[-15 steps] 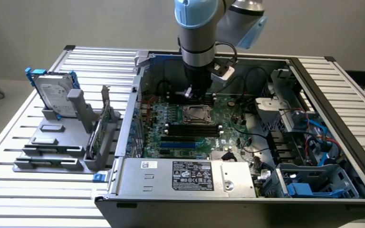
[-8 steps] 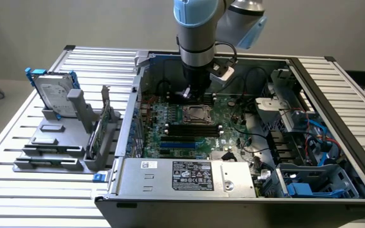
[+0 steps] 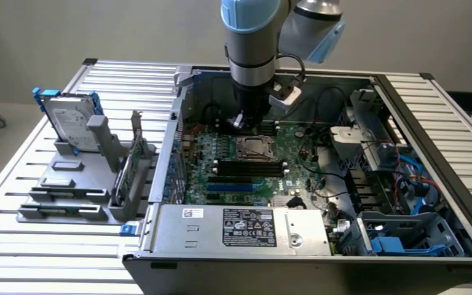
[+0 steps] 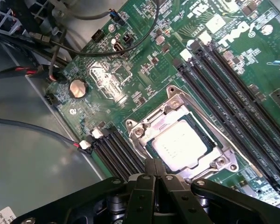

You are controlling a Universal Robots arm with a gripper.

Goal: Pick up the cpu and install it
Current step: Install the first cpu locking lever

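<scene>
Looking at your tool first: the black two-finger gripper [image 4: 155, 179] has its fingers pressed together with nothing between them.
Gripper position: you have it poised above the green motherboard [image 3: 244, 169], just beside the socket; in the exterior view its tip [image 3: 243, 123] hangs over the board on the far side of the socket.
Arm: your grey and light-blue robot arm [image 3: 252, 37] comes straight down into the open black computer case [image 3: 432, 153].
Task part: the small flat square cpu with its shiny silver metal top [image 4: 181, 145] lies seated flat inside the silver metal socket frame [image 4: 144, 127], free of the gripper; you see it in the exterior view too [image 3: 253, 147].
Around the socket: long black memory slots [image 4: 233, 93] run on one side, shorter black slots [image 4: 113, 150] on the other, and a round silver coin battery [image 4: 77, 87] sits on the board well apart.
Near side of case: a silver power supply box with a label [image 3: 248, 228].
Outside the case: at the exterior view's left, a grey parts rack [image 3: 68, 187] on the slatted metal table [image 3: 23, 246] holds a silver hard drive with blue brackets [image 3: 68, 117] upright.
</scene>
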